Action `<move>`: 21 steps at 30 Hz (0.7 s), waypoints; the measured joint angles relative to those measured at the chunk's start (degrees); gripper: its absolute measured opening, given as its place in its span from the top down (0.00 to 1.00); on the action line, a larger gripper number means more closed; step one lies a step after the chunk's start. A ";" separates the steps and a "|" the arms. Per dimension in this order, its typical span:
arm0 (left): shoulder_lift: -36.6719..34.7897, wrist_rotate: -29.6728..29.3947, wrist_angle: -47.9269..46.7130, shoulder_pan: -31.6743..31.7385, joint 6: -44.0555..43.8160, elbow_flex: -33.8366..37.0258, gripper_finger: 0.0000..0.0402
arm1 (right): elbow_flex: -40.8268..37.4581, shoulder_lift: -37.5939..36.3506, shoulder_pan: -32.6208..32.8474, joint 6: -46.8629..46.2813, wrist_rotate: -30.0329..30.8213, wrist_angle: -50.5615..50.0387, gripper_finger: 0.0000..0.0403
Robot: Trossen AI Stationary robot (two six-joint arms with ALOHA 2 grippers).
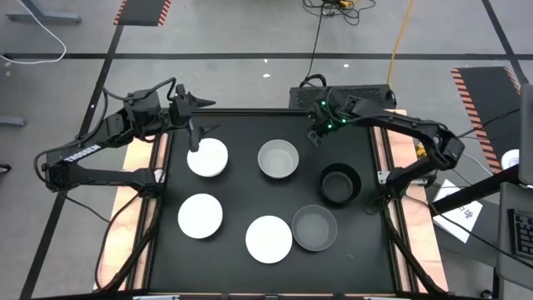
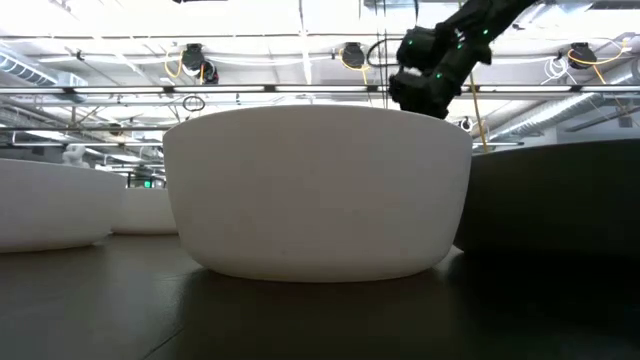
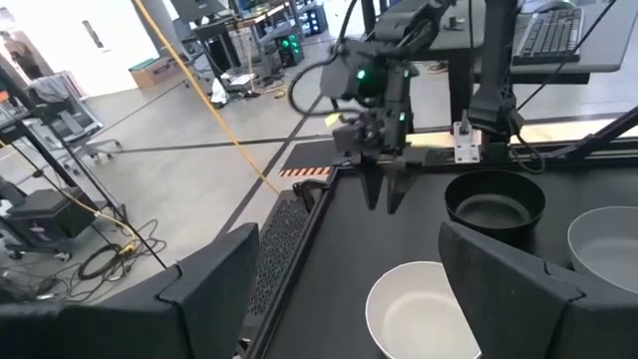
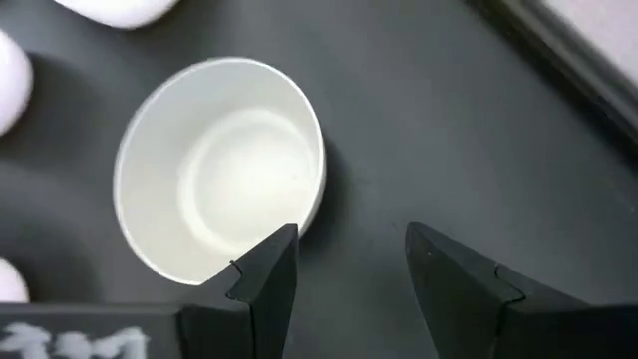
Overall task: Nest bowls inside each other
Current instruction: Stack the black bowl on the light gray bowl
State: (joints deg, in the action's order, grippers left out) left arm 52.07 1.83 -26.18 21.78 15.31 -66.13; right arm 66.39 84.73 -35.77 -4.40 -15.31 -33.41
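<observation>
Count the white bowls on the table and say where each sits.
3: one white bowl at the back left, one at the front left, one at the front middle. None looks nested or hidden.

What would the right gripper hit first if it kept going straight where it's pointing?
Probably the bare black mat just beside the grey bowl. The right gripper has open jaws, one near that bowl's rim; depth is unclear.

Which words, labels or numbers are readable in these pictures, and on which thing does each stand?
White lettering on the left arm: too small to read.
Printed paper beside the table's right edge: too small to read.
White marks on the right tool, at its base in the right wrist view: blurred, unreadable.
The bowls carry no text.
</observation>
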 joint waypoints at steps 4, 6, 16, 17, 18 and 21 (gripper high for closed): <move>0.02 0.74 -0.29 -0.02 -0.03 0.00 0.22 | 0.92 2.31 0.00 0.60 0.00 -1.76 0.56; 0.02 0.78 -0.41 -0.01 -0.12 0.00 0.22 | 0.96 2.01 0.02 0.60 -0.08 -2.59 0.56; 0.04 1.72 -1.20 0.00 -0.17 0.00 0.22 | 1.01 -0.20 1.25 -0.02 -1.48 -4.28 0.56; 0.04 2.04 -1.24 0.00 -0.18 0.00 0.22 | 1.01 -0.20 1.83 0.23 -1.51 -4.86 0.56; 0.04 2.49 -1.35 -0.02 -0.28 0.00 0.22 | 1.01 -0.20 2.39 0.43 -1.51 -5.50 0.56; 0.04 2.77 -1.95 -0.02 -0.46 -0.01 0.22 | 1.01 -0.20 4.04 0.58 -1.57 -8.24 0.56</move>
State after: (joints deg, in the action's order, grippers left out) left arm 52.12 4.60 -28.13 21.76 14.85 -66.14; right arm 67.40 84.53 -31.73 -3.81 -16.88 -41.66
